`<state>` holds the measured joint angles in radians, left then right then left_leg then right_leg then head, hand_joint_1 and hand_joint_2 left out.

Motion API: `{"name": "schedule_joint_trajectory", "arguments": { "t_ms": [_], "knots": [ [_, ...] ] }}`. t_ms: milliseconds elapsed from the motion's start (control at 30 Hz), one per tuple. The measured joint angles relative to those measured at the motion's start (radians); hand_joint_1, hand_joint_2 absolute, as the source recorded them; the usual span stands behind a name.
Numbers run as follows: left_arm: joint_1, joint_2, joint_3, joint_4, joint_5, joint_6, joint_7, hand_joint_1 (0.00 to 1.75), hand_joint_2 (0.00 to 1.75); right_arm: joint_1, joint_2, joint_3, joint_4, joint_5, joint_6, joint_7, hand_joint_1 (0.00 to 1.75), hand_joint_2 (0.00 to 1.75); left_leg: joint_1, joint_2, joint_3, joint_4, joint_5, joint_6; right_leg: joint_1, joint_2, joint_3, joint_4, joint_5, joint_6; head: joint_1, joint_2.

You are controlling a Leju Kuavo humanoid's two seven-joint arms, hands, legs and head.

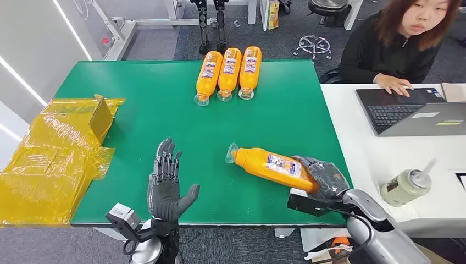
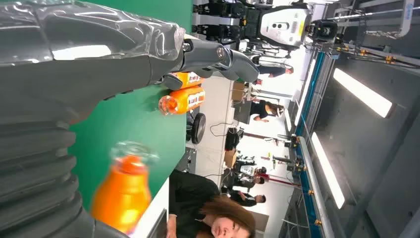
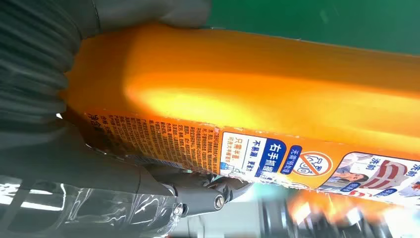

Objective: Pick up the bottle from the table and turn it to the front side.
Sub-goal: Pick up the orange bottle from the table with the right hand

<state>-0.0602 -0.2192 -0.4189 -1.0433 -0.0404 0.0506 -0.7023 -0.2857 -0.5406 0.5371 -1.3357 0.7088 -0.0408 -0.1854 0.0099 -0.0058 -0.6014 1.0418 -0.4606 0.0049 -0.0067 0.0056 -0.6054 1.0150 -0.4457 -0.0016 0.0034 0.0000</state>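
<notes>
The right hand (image 1: 324, 177) holds the bottle (image 1: 272, 164) near the desk's (image 1: 165, 99) front edge. The left hand (image 1: 166, 184) is empty, fingers apart.

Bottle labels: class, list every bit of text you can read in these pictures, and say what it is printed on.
"右手抓握" and "无需预洗": on the label of the orange bottle held in the right hand.
Dense small print beside it: too small to read.
Labels on the three bottles at the far edge: too small.

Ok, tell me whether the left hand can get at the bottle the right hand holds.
Probably yes: the left hand hovers open over bare green table, and nothing lies between it and the bottle gripped by the right hand.
</notes>
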Motion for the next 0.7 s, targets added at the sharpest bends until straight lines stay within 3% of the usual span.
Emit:
{"name": "schedule_joint_trajectory", "arguments": {
  "t_ms": [400,700],
  "knots": [
    [-0.03,0.006,0.0,0.043,0.03,0.005,0.0,0.0,1.75,0.231,0.014,-0.102,-0.313,0.094,-0.099,-0.036,1.75,1.75,0.0,-0.001,-0.002,-0.001,-0.001,0.0,0.0,-0.001,-0.001,0.0,-0.003,0.0,0.0,0.0],
    [-0.059,-0.02,0.017,0.12,0.202,-0.268,0.012,0.0,1.75,0.309,0.112,-0.1,-0.354,0.193,-0.111,-0.037,1.75,1.75,0.0,0.0,-0.002,-0.001,-0.001,0.0,0.0,-0.001,-0.001,0.0,-0.002,-0.001,0.0,0.0]
  ]
}}
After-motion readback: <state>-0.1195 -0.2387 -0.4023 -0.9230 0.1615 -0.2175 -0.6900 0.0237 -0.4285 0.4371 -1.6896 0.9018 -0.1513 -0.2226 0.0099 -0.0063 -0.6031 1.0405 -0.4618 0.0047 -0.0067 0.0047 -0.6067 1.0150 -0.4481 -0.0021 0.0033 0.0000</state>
